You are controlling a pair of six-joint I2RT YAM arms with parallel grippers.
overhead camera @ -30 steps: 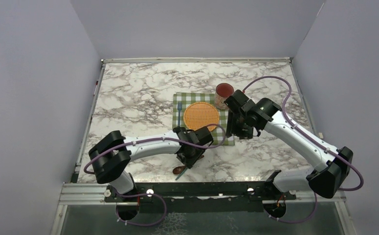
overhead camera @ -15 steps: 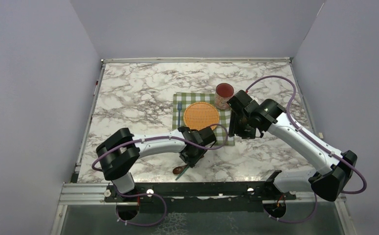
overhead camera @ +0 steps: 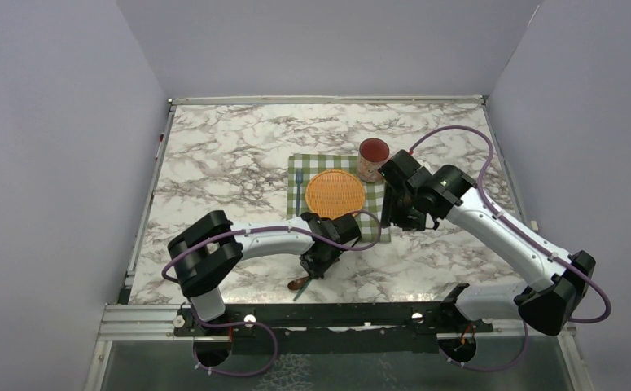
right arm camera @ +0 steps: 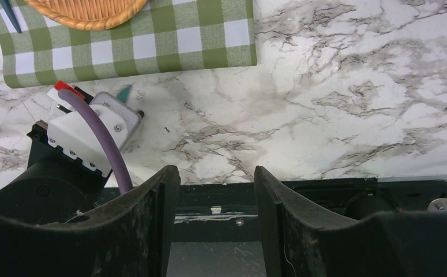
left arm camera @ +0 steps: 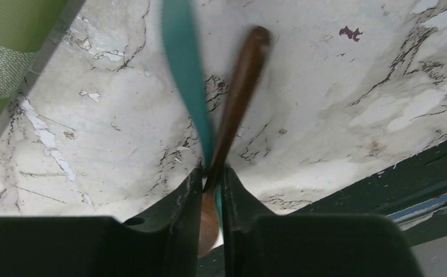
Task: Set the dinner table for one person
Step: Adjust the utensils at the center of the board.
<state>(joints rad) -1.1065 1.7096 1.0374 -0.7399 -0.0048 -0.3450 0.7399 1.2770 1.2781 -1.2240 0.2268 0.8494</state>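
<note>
On the dinner table (overhead camera: 214, 163) lies a green checked cloth (overhead camera: 302, 163) with an orange woven plate (overhead camera: 334, 192), a blue fork (overhead camera: 299, 187) left of it and a red cup (overhead camera: 373, 155) at its far right corner. Near the front edge, a brown wooden spoon (left arm camera: 241, 86) and a teal utensil (left arm camera: 183, 69) lie crossed. My left gripper (left arm camera: 212, 170) is down over them (overhead camera: 310, 267), jaws pressed in on the spoon's neck with the teal utensil also between them. My right gripper (right arm camera: 217, 173) hovers open and empty right of the cloth (overhead camera: 395, 218).
The table's dark metal front frame (left arm camera: 417, 179) runs just past the spoon's bowl (overhead camera: 298, 283). In the right wrist view the left arm's wrist (right arm camera: 88, 133) sits below the cloth's near edge (right arm camera: 180, 40). Grey walls enclose the table on three sides.
The left jaws have narrowed around the spoon and teal utensil, and the left arm's elbow has swung right. The right arm has barely shifted.
</note>
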